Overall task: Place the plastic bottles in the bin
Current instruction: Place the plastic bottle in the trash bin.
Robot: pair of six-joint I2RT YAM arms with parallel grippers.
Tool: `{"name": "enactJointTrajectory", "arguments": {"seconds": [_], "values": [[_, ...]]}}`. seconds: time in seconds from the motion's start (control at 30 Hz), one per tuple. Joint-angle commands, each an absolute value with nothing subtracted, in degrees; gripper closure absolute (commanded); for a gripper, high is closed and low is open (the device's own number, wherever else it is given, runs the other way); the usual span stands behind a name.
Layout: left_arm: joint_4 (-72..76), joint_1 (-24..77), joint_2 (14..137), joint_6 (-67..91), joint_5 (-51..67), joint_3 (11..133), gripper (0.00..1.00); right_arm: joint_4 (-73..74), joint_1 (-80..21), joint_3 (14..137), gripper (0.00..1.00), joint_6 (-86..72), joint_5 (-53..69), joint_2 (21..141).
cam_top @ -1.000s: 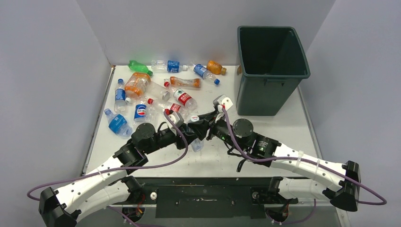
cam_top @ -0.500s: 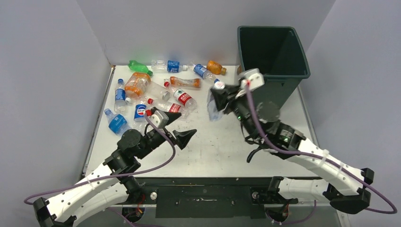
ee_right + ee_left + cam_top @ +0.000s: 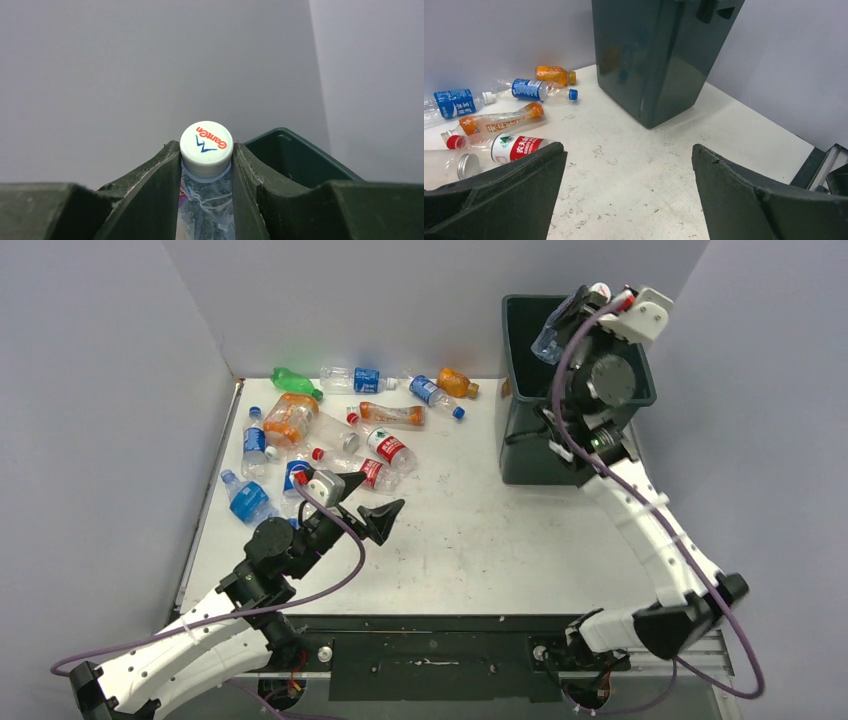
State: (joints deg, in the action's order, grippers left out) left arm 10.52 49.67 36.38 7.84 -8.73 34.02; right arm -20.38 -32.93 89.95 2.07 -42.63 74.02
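My right gripper [image 3: 573, 312] is raised over the dark green bin [image 3: 575, 435] and shut on a crumpled clear plastic bottle [image 3: 548, 338]. In the right wrist view its white cap [image 3: 206, 142] sits pinched between the fingers [image 3: 155, 185], with the bin rim [image 3: 300, 150] behind. My left gripper [image 3: 370, 498] hangs open and empty high over the table's middle; in its wrist view the gripper [image 3: 628, 150] faces the bin [image 3: 659, 65]. Several bottles lie at the back left: a green one [image 3: 296, 381], an orange one [image 3: 290, 418], a blue one [image 3: 248, 502], a red-labelled one [image 3: 388, 448].
Grey walls close the table on three sides. The bin stands at the back right corner. In the left wrist view a red-labelled bottle [image 3: 514, 146], an orange tea bottle [image 3: 499, 121] and a blue-labelled bottle [image 3: 536, 90] lie left of the gripper.
The right arm took the clear bottle from the left gripper at mid table and swung it up over the bin. The left gripper opened and drew back to the left.
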Motion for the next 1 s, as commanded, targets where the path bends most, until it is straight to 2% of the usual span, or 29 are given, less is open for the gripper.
{"name": "enactJointTrajectory", "arguments": {"seconds": [0.0, 0.13, 0.3, 0.33, 0.4, 0.43, 0.47, 0.53, 0.67, 0.83, 0.97], "values": [[13.60, 49.46, 35.95, 7.45, -10.48, 34.22, 0.04, -23.77, -22.90, 95.63, 0.95, -5.49, -43.11, 83.38], [13.34, 49.45, 36.79, 7.40, -10.92, 34.32, 0.04, -27.59, -16.44, 99.57, 0.95, -7.77, -42.61, 91.17], [12.90, 49.38, 36.86, 6.48, -12.92, 34.29, 0.04, -25.59, -13.01, 109.97, 0.94, -10.14, -41.88, 101.81], [12.84, 49.34, 36.79, 6.28, -13.39, 34.23, 0.04, -25.39, -12.61, 112.24, 0.82, -10.12, -41.50, 103.74], [12.83, 49.33, 36.65, 5.91, -14.20, 34.06, 0.04, -22.82, -11.98, 117.61, 0.38, -10.83, -39.76, 107.32], [12.83, 49.31, 36.72, 5.74, -14.46, 34.09, 0.04, -21.25, -11.92, 120.29, 0.26, -11.12, -39.69, 108.86], [12.79, 49.32, 36.86, 5.51, -14.55, 34.07, 0.04, -20.07, -11.91, 122.30, 0.19, -11.76, -39.06, 109.64], [12.75, 49.27, 37.17, 5.30, -14.72, 34.17, 0.04, -19.85, -12.33, 123.35, 0.12, -12.73, -37.58, 109.50], [12.25, 49.04, 37.78, 5.27, -15.09, 34.52, 0.04, -22.53, -15.81, 119.90, 0.08, -13.24, -35.71, 104.63], [11.27, 48.96, 37.71, 5.18, -19.85, 34.73, 0.04, -24.97, -23.85, 103.43, 0.07, -14.60, -26.26, 90.82], [9.35, 48.87, 37.92, 5.36, -28.50, 35.52, 0.04, -23.91, -28.88, 87.70, 0.08, -18.92, -16.05, 80.04]]}}
